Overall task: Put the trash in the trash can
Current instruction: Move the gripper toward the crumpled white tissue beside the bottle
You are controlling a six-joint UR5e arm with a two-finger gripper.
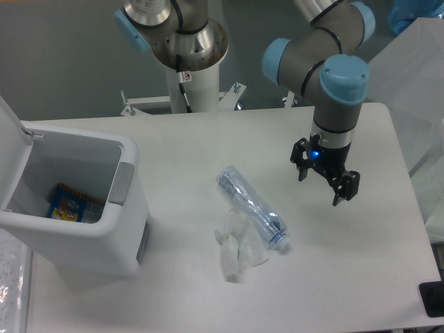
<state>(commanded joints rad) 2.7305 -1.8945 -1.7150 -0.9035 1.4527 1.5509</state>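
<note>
A clear blue-tinted plastic bottle point(252, 207) lies on its side near the middle of the white table, running diagonally with its cap end toward the front right. A crumpled wad of white translucent tissue point(238, 248) rests against its front side. The white trash can point(104, 229) stands at the left with its lid swung open; a blue-and-yellow packet point(68, 206) lies inside. My gripper point(325, 182) hangs to the right of the bottle, above the table, fingers spread open with nothing between them.
The arm's white base column point(195, 76) rises at the back centre of the table. Clear plastic sheeting point(416, 76) hangs at the right edge. A small black object point(433, 300) sits at the front right corner.
</note>
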